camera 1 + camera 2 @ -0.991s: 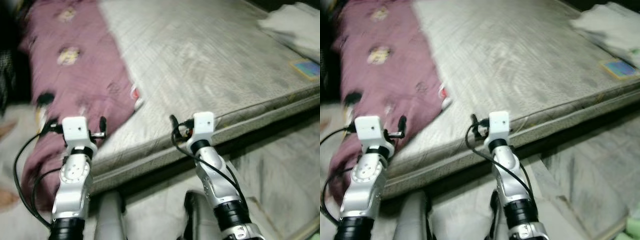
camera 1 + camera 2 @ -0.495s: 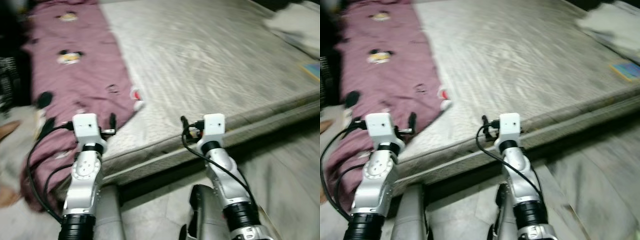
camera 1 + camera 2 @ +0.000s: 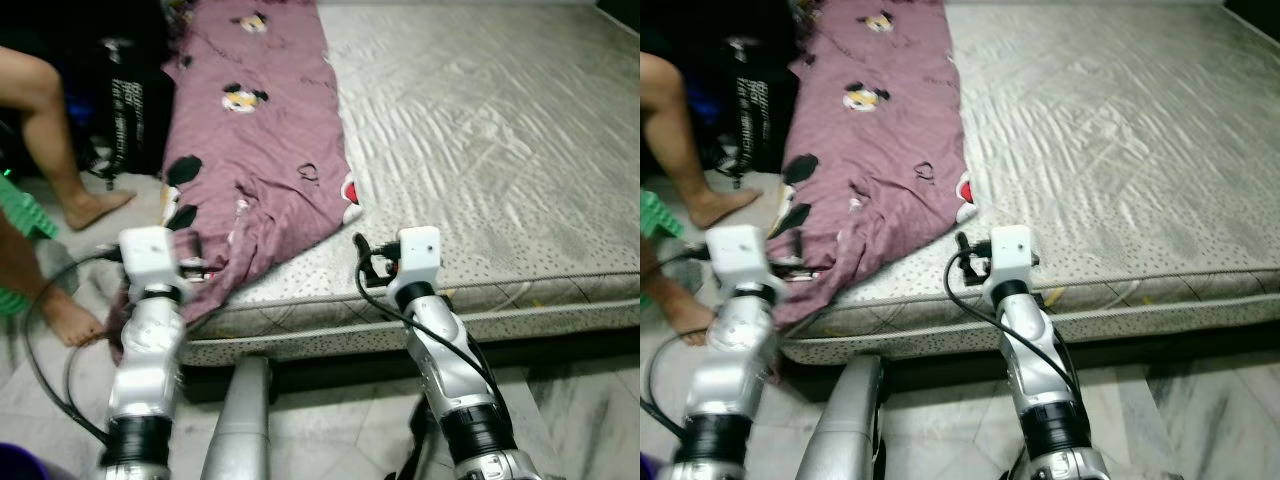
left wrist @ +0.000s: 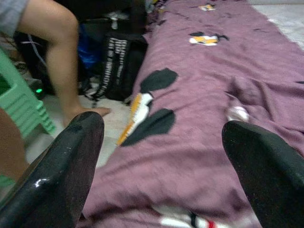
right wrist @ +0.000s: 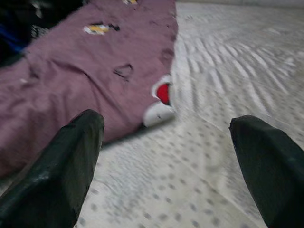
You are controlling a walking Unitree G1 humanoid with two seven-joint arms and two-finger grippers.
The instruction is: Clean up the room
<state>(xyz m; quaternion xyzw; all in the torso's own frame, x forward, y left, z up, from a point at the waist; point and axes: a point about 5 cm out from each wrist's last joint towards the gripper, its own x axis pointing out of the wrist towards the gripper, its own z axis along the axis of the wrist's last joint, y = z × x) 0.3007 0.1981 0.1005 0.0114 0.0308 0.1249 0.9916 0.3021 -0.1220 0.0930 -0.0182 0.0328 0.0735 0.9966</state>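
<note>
- Along the left side of the mattress (image 3: 500,130) lies a purple sheet (image 3: 260,150), its near end drooping over the edge.
- Left gripper (image 4: 161,161) and right gripper (image 5: 166,156) hover, jaws apart.
- Likely light and limp (it will trail); pinch a bunched fold near the corner.

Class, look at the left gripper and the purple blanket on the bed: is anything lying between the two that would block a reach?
Nothing visible does. The left gripper, fingers open, points straight at the purple blanket, which drapes over the mattress edge just ahead. A person's leg and a green stool stand off to the side, not in the path.
</note>
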